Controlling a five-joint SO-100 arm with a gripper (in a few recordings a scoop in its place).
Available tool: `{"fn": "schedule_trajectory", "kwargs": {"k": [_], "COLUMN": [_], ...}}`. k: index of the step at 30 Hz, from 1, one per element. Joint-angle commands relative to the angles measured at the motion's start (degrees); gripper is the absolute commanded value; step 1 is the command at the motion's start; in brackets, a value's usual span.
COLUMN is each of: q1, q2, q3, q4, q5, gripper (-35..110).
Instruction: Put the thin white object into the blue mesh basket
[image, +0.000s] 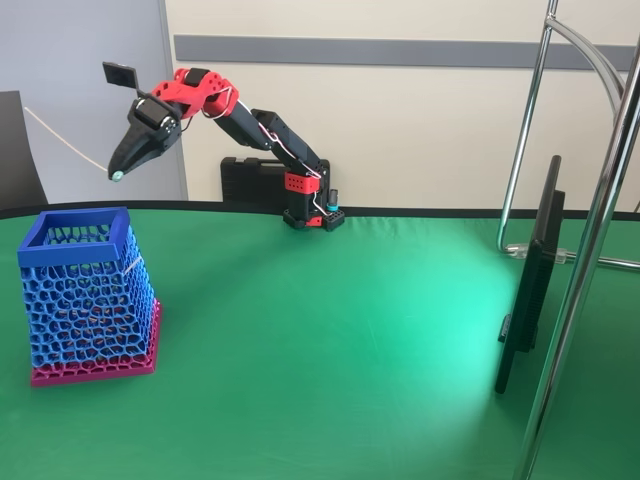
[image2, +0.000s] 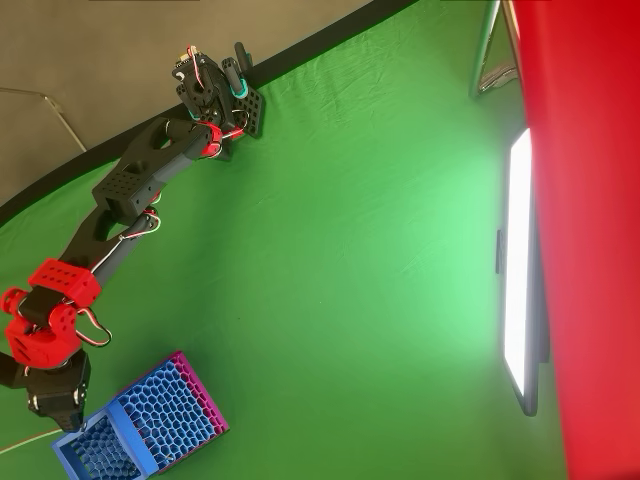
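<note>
Your gripper (image: 118, 172) is clamped on the thin white object (image: 62, 140). It hangs above the blue mesh basket (image: 85, 300) on the green table (image: 340, 330).

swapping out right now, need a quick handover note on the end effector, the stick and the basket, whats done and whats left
End effector: shut on the white stick, raised in the air, tip pointing down, just above and behind the basket's rim in the fixed view.
White stick: gripped at one end, the rest slanting up to the left.
Blue basket: upright on the green table, opening free.
Done: stick picked up and carried to the basket.
Left: bring it over the opening and let go.
</note>
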Motion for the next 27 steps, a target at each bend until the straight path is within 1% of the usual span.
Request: {"fn": "schedule_trajectory", "kwargs": {"k": [1,7,12,20,23,27], "q1": [0.79,0.00,-1.58,-2.29,-1.93,-1.41], "q2": [-1.14,-5.62,-6.24,-5.19,-5.10,-4.75], "q3": [-4.57,-11.25,-10.99,-6.06,-4.57,-2.64], "q4": [-1.41,-1.49,-2.29,-6.42,-7.47,-8.96], "q5": [-1.32,-3.52,-5.10,-6.15,-6.59,-6.68], "gripper": [3,4,4,4,6,14]}}
